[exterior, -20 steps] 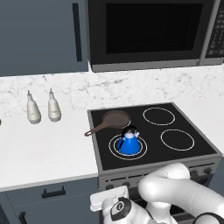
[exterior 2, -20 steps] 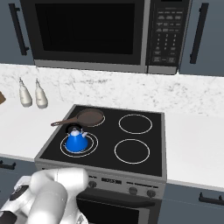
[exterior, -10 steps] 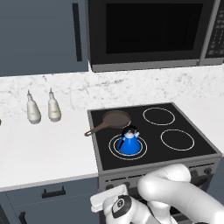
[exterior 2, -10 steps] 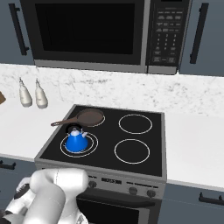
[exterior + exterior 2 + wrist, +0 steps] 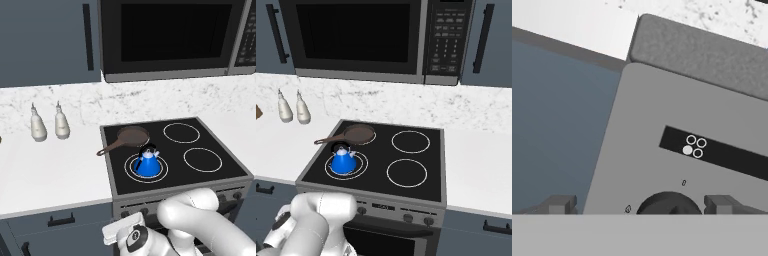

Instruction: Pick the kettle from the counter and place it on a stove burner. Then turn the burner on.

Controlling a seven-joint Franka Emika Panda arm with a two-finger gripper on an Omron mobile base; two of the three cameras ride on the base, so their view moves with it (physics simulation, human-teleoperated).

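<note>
The small blue kettle [image 5: 148,163] [image 5: 343,161] stands upright on the front-left stove burner [image 5: 128,169] [image 5: 362,165], whose two concentric rings are white. The white counter [image 5: 50,170] lies to the left of the cooktop. My arm reaches down low in front of the stove. In the hand view my gripper [image 5: 641,205] is open, its fingertips [image 5: 559,204] wide apart on either side of a black knob [image 5: 669,202] on the grey control panel. Nothing is held.
A dark brown frying pan [image 5: 131,136] [image 5: 358,133] sits on the back-left burner, just behind the kettle. Two cream bottles [image 5: 37,125] [image 5: 61,122] stand on the counter by the backsplash. A microwave [image 5: 170,37] hangs above the stove. A black indicator strip [image 5: 712,152] sits above the knob.
My arm has shifted only slightly in front of the stove. The kettle, pan and bottles have not moved.
</note>
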